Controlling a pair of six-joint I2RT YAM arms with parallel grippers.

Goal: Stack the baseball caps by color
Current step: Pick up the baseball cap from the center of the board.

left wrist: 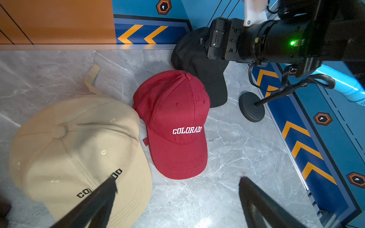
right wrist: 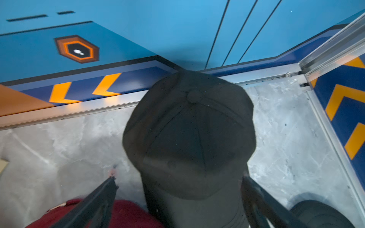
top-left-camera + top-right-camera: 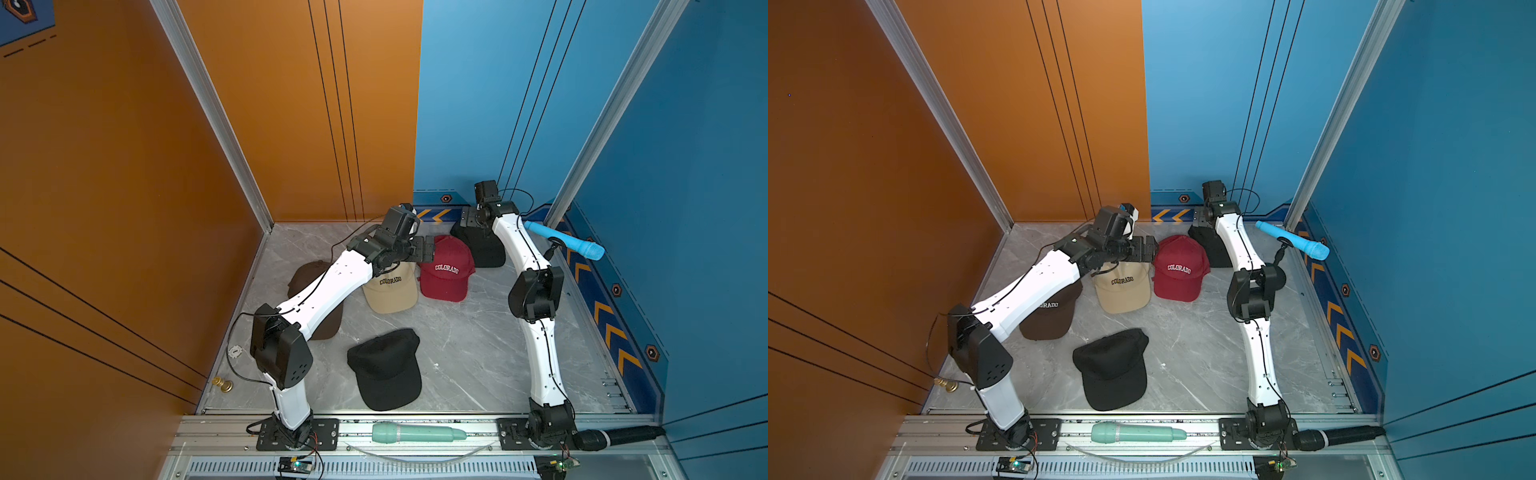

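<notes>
Resting on the grey marble worktop (image 3: 469, 345), five baseball caps are visible in both top views. The brown cap (image 3: 1046, 320) lies nearest the orange wall (image 3: 124, 187), partly hidden under the left arm (image 3: 320, 291). The beige cap (image 3: 390, 293) lies just beside it. The red cap (image 3: 446, 270) touches the beige cap's side, as the left wrist view shows. The rear black cap (image 3: 484, 249) sits near the blue wall (image 3: 478, 104), just behind the red cap. The front black cap (image 3: 386, 368) lies alone near the front rail (image 3: 478, 428), apart from the rest.

The left jaws stand wide and hold nothing; one fingertip (image 1: 106, 189) hangs over the beige cap's lettering. The right jaws stand wide on either side of the rear black cap's front, as the right wrist view shows. Contact with the fabric cannot be told. A green microphone (image 3: 417, 433) lies on the front rail.
</notes>
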